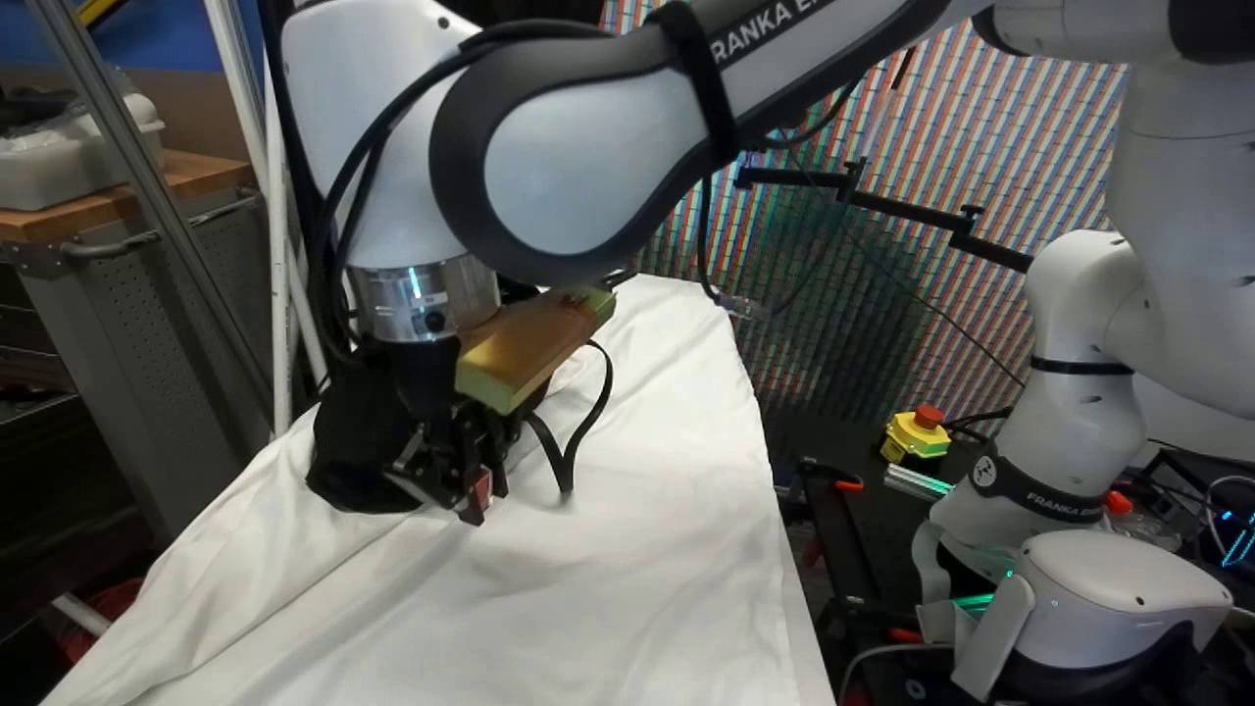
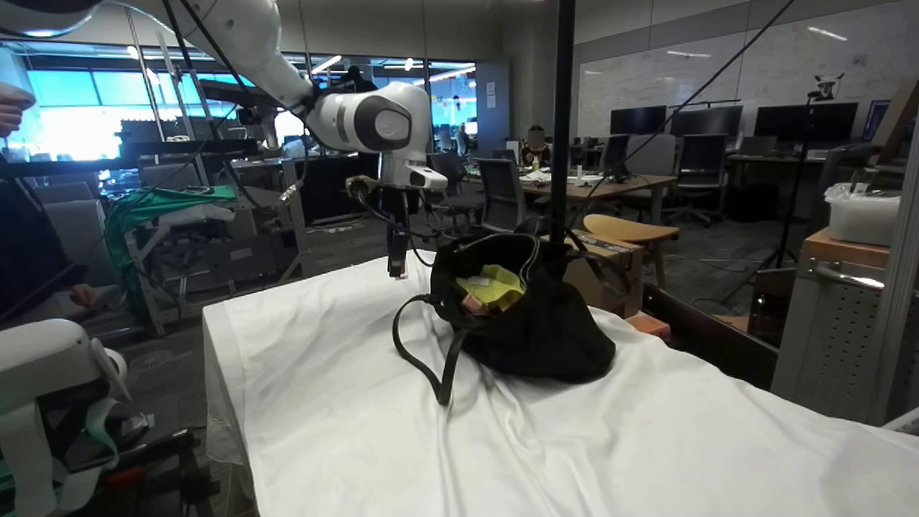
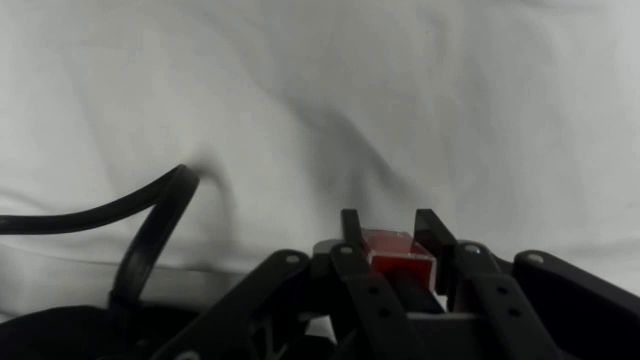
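My gripper (image 3: pixel 387 220) is shut on a small red block (image 3: pixel 392 247) with pale edges. The block sits between the two black fingers, and a red patch of it shows at the fingertips in an exterior view (image 1: pixel 481 487). The gripper (image 2: pixel 397 267) points down above the white cloth (image 2: pixel 344 373), beside a black bag (image 2: pixel 538 337). The bag lies with its mouth open. A yellow thing (image 2: pixel 495 285) and a pinkish thing (image 2: pixel 474 305) show inside it. The bag's strap (image 3: pixel 155 230) loops out onto the cloth at left in the wrist view.
A second white arm (image 1: pixel 1049 441) and a yellow emergency stop (image 1: pixel 914 436) stand beside the cloth-covered table. A grey cabinet (image 1: pixel 167 353) and metal poles stand on its far side. A black pole (image 2: pixel 563 108) and a cardboard box (image 2: pixel 617 269) are behind the bag.
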`<move>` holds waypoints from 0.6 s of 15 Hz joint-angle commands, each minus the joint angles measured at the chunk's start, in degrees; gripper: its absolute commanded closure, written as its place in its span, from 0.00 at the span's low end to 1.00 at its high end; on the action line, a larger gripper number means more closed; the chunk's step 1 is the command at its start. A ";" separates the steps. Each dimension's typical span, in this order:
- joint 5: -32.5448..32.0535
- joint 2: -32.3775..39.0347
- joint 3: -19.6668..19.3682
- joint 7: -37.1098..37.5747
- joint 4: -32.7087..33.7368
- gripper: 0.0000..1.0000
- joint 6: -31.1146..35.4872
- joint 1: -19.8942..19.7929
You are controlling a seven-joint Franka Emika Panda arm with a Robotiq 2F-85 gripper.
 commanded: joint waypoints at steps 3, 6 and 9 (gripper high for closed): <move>-3.88 -9.76 -1.35 -0.28 -6.55 0.84 0.62 -2.93; -5.98 -10.57 -2.21 -0.71 -5.95 0.84 1.01 -5.11; -8.56 -8.63 -3.53 -0.94 -3.15 0.84 1.54 -7.21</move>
